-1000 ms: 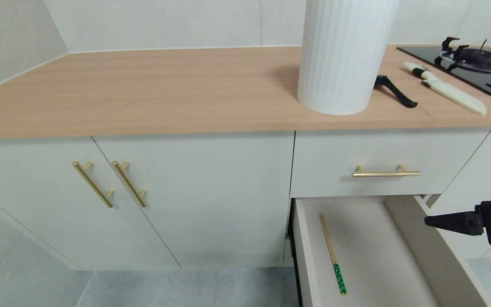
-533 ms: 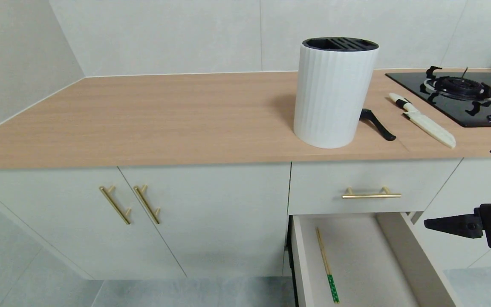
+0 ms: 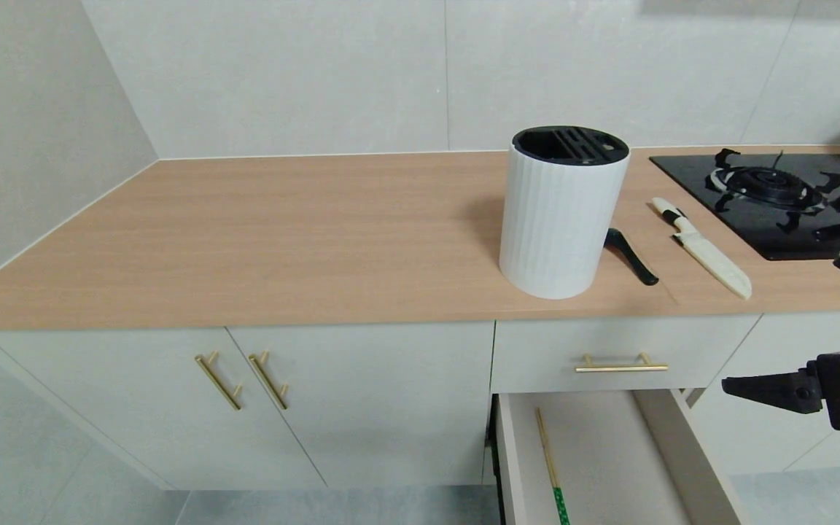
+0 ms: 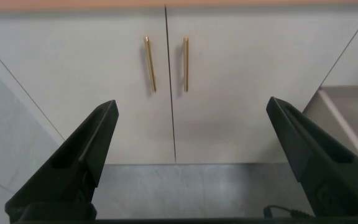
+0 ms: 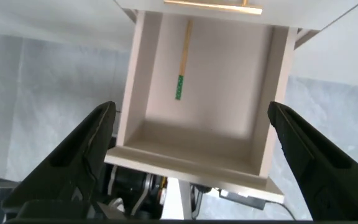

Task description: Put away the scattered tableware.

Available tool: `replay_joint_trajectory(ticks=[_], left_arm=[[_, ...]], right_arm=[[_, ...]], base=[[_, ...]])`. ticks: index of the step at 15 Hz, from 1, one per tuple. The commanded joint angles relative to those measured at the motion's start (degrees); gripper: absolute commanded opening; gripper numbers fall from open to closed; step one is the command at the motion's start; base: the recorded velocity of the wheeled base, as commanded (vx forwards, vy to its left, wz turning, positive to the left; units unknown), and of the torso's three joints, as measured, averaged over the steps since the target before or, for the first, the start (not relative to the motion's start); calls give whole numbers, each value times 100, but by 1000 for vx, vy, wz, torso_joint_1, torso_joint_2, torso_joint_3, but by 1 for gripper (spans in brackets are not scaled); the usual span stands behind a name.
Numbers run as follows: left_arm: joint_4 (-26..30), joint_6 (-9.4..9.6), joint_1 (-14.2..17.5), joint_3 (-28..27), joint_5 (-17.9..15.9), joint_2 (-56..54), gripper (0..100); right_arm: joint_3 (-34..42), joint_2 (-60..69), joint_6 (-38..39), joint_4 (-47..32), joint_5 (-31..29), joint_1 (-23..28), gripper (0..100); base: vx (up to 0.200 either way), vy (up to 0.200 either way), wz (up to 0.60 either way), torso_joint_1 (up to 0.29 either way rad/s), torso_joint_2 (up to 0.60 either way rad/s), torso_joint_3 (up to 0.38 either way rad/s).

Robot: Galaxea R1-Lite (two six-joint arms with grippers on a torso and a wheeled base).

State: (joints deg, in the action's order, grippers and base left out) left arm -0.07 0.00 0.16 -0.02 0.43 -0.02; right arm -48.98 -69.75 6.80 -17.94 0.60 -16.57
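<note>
The main hazard sits on the surface [image 3: 303, 240], on the stove side of the knife block [image 3: 563, 211]; the white knife [image 3: 701, 248] lies flat there with its tip toward the front edge, and a flat, slim blade gives little to pinch; a glancing contact would likely skid it off the edge, down into the open drawer [image 3: 511, 467] below the block or onto the floor. Between that knife and the block lies a black-handled tool [image 3: 631, 255], its far end hidden behind the block, so I cannot tell what it is; reaching for it risks bumping the tall block and tipping it. The drawer juts out under the block, beneath a closed drawer with a gold handle [image 3: 621, 367]; an arm rising from below could catch the drawer wall or the surface's front edge. The chopsticks [image 3: 547, 459] already lie inside the drawer, along the wall on the side away from the stove; a dropped knife could land on them.

The right gripper [image 5: 191, 168] hangs lower than the surface, out in front of the cabinets on the block's stove side and above the open drawer, tilted steeply down; its fingers [image 5: 79, 162] are spread wide apart and hold nothing. The left gripper [image 4: 191, 162] faces the double cabinet doors [image 4: 166, 93] lower than the block and away from the stove; its fingers [image 4: 73, 162] are likewise wide apart and empty.
</note>
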Motion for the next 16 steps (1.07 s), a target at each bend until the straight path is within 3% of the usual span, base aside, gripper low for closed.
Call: replay_joint_trajectory(ticks=[1, 4, 7, 9, 12, 16], left_arm=[[-10, 0, 2, 2, 1, 2, 100], [-10, 0, 2, 2, 1, 2, 100], [-1, 0, 2, 2, 1, 2, 100], [-10, 0, 2, 2, 1, 2, 100], [-1, 0, 2, 2, 1, 2, 100], [-1, 0, 2, 2, 1, 2, 100]], right_arm=[[196, -3, -91, 168, 11, -4, 100], [556, -38, -329, 845, -16, -4, 100], [592, -697, -707, 2155, 19, 338, 100], [108, -1506, -1181, 2919, 169, 769, 100], [-920, -2341, -1199, 2999, 591, 866, 100], [-1509, -3281, -1304, 3368, 661, 927, 100]], base=[[0, 0, 0, 207, -452, -232], [0, 0, 0, 77, -152, -85], [0, 0, 0, 0, 0, 0], [0, 0, 0, 0, 0, 0], [0, 0, 0, 0, 0, 0], [0, 0, 0, 0, 0, 0]])
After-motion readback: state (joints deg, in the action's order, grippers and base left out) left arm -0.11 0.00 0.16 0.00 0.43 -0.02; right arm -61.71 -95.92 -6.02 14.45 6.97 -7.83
